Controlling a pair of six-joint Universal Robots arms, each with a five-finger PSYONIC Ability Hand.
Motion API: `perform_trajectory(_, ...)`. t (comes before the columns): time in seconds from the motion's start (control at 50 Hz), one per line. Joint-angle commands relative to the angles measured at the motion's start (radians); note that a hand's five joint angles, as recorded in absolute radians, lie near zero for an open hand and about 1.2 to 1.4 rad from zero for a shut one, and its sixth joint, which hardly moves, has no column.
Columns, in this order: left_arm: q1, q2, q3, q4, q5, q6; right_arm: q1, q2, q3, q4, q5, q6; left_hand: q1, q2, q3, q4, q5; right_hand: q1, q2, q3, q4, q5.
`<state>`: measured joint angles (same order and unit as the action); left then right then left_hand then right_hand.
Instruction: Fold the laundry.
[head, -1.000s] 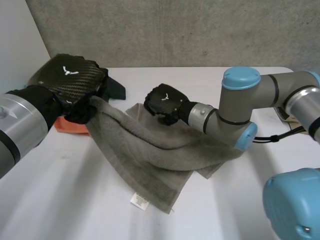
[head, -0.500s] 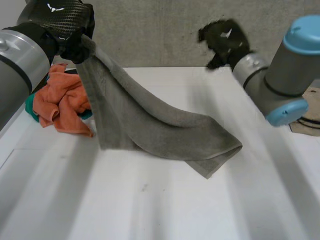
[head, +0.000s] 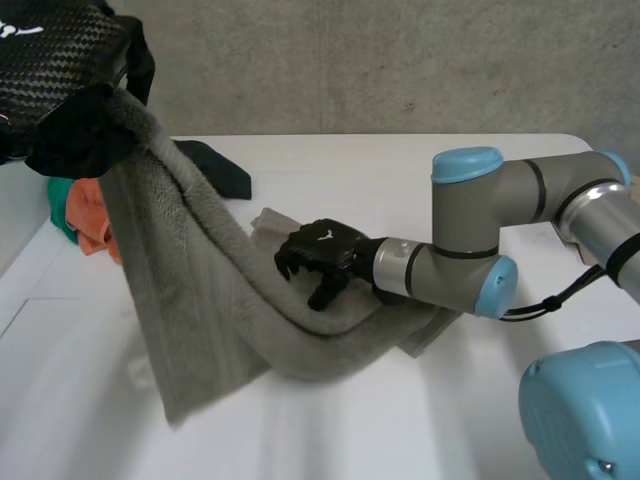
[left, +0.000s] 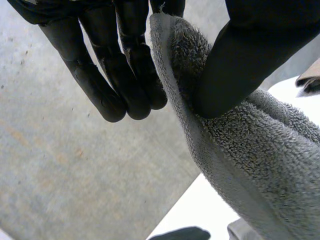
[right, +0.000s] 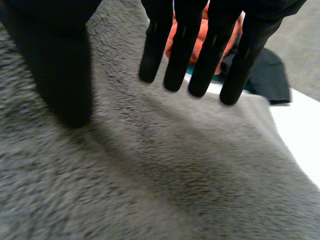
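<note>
The grey towel (head: 200, 300) is being opened out before any fold is made. The left hand (head: 75, 90) is raised high at the far left and pinches 1 edge of the towel between its thumb and straight fingers (left: 125, 75), as its wrist view shows. From there the cloth hangs in a long slope down to the white table (head: 400, 420). Its lower part lies bunched at the middle of the table, with a loose end draped toward the near left.

The right hand (head: 318, 262) is low over that lying part, near the towel's middle. Its fingers (right: 185, 55) are straight and spread, the thumb apart, and it grasps nothing. I cannot tell whether it presses the cloth or just hovers above it.

An orange cloth (head: 88, 222) and a dark cloth (head: 220, 168) wait at the far left.

The next move probably calls for the right hand to close on a second corner or edge of the lying part. Then the 2 hands could stretch the towel flat.

Half a second ago the right hand was already at the towel near the middle of the table, only a little higher. It has since come down slightly. The left hand keeps its raised hold, and the hanging cloth now falls nearer the camera.
</note>
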<state>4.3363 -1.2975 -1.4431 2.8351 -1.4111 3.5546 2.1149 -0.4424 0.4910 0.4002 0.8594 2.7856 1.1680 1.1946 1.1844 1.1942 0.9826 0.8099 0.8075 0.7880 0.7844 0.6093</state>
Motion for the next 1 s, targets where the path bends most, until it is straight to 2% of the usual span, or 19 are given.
perform_trajectory(0.02,0.074,-0.072,0.015,0.006,0.018,-0.003,0.007,0.004,-0.049,-0.073,0.006,0.054,0.228,0.202,0.212,0.202,0.239,0.586,0.588,0.608,0.611,0.612)
perform_trajectory(0.08,0.08,-0.098,0.038,0.01,0.017,-0.005,0.001,-0.01,-0.066,-0.109,0.013,0.069,0.228,0.202,0.212,0.202,0.239,0.586,0.589,0.608,0.612,0.612)
perform_trajectory(0.14,0.072,-0.129,0.081,0.026,0.012,-0.008,-0.016,-0.053,-0.074,-0.167,0.088,0.078,0.228,0.202,0.212,0.202,0.239,0.586,0.589,0.608,0.612,0.612)
perform_trajectory(0.24,0.042,-0.183,0.185,0.066,-0.008,-0.022,-0.067,-0.188,-0.026,-0.309,0.359,0.123,0.228,0.202,0.212,0.202,0.239,0.586,0.589,0.608,0.612,0.612)
perform_trajectory(0.28,0.033,-0.2,0.214,0.072,-0.018,-0.029,-0.082,-0.229,0.007,-0.339,0.395,0.149,0.228,0.202,0.212,0.202,0.239,0.586,0.589,0.608,0.612,0.612)
perform_trajectory(0.32,0.017,-0.221,0.256,0.067,-0.04,-0.04,-0.101,-0.277,0.07,-0.328,0.359,0.187,0.228,0.202,0.212,0.202,0.239,0.586,0.589,0.608,0.612,0.612)
perform_trajectory(0.34,0.013,-0.224,0.263,0.061,-0.049,-0.046,-0.102,-0.291,0.093,-0.316,0.34,0.198,0.228,0.202,0.212,0.202,0.239,0.478,0.481,0.5,0.504,0.505)
perform_trajectory(0.38,0.003,-0.23,0.273,0.047,-0.063,-0.057,-0.102,-0.312,0.136,-0.281,0.282,0.212,0.228,0.202,0.212,0.202,0.239,0.062,0.065,0.084,0.088,0.089)
perform_trajectory(0.4,-0.009,-0.232,0.27,0.032,-0.071,-0.065,-0.098,-0.324,0.176,-0.244,0.218,0.206,0.228,0.202,0.212,0.202,0.239,-0.236,-0.234,-0.214,-0.21,-0.21)
perform_trajectory(0.48,-0.032,-0.211,0.247,0.018,-0.081,-0.068,-0.101,-0.341,0.251,-0.152,0.091,0.158,0.228,0.202,0.212,0.202,0.239,-0.298,-0.295,-0.276,-0.272,-0.271)
perform_trajectory(0.52,-0.037,-0.198,0.233,0.018,-0.08,-0.068,-0.104,-0.34,0.261,-0.115,0.066,0.146,0.228,0.202,0.212,0.202,0.239,-0.35,-0.348,-0.328,-0.325,-0.324)
perform_trajectory(0.62,-0.04,-0.175,0.202,0.021,-0.066,-0.063,-0.098,-0.293,0.245,0.006,0.035,0.163,0.228,0.202,0.212,0.202,0.239,-0.447,-0.445,-0.425,-0.422,-0.421)
perform_trajectory(0.7,-0.038,-0.172,0.188,0.021,-0.06,-0.059,-0.058,-0.219,0.212,0.098,0.015,0.169,0.228,0.202,0.212,0.202,0.239,-0.629,-0.627,-0.607,-0.604,-0.603)
perform_trajectory(0.78,-0.027,-0.175,0.178,0.023,-0.06,-0.054,0.014,-0.136,0.179,0.169,0.032,0.149,0.228,0.202,0.212,0.202,0.239,-0.635,-0.633,-0.613,-0.61,-0.609)
perform_trajectory(0.82,-0.023,-0.177,0.174,0.021,-0.06,-0.054,0.034,-0.113,0.167,0.164,0.058,0.143,0.228,0.202,0.212,0.202,0.239,-0.58,-0.578,-0.558,-0.554,-0.554)
perform_trajectory(0.84,-0.021,-0.177,0.171,0.023,-0.061,-0.054,0.043,-0.104,0.158,0.154,0.087,0.14,0.228,0.202,0.212,0.202,0.239,-0.466,-0.464,-0.444,-0.441,-0.44)
perform_trajectory(0.92,-0.017,-0.18,0.161,0.024,-0.06,-0.054,0.068,-0.064,0.086,0.04,0.286,0.152,0.228,0.202,0.212,0.202,0.239,0.519,0.521,0.541,0.544,0.545)
perform_trajectory(0.94,-0.015,-0.183,0.156,0.026,-0.057,-0.054,0.062,-0.062,0.06,-0.022,0.391,0.173,0.228,0.202,0.212,0.202,0.239,0.586,0.588,0.608,0.611,0.612)
perform_trajectory(1.0,-0.015,-0.192,0.155,0.032,-0.057,-0.054,0.037,-0.088,0.049,-0.095,0.521,0.216,0.228,0.202,0.212,0.202,0.239,0.586,0.589,0.608,0.612,0.612)
